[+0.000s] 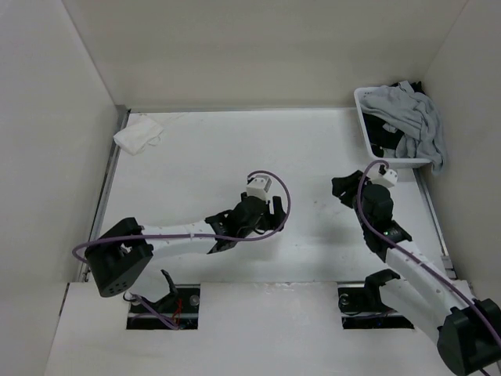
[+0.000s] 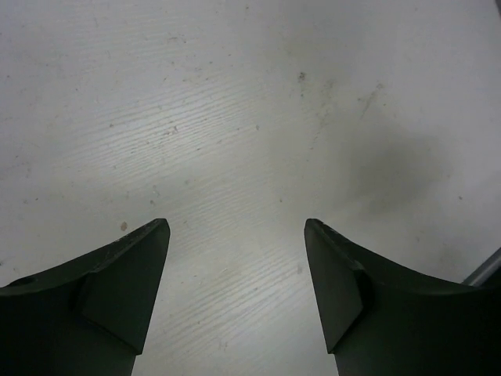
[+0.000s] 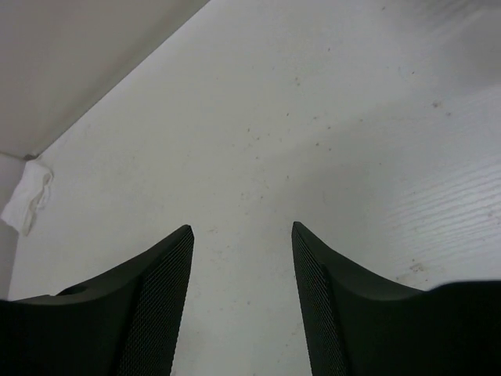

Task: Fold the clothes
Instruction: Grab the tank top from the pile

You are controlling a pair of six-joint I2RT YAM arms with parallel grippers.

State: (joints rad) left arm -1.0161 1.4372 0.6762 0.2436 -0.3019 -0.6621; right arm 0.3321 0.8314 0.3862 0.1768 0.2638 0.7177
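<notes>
At the far right corner of the table (image 1: 203, 157), the light grey tank top (image 1: 415, 121) is shown heaped in a white basket (image 1: 365, 121), spilling over its rim and lying upon a black garment (image 1: 382, 135). The left gripper (image 2: 235, 223) and the right gripper (image 3: 242, 227) are held over bare tabletop, the left well apart from the basket and the right close to it, each with jaws spread and nothing between them. A small white cloth (image 1: 138, 133) is seen at the far left corner. Folding is judged not yet begun. Three hazards are anticipated: the black garment may be pinched together with the thin knit; a narrow strap may be caught on the rim, so that the basket is dragged; and the fabric may be set down bunched if it is lifted by a single point.
</notes>
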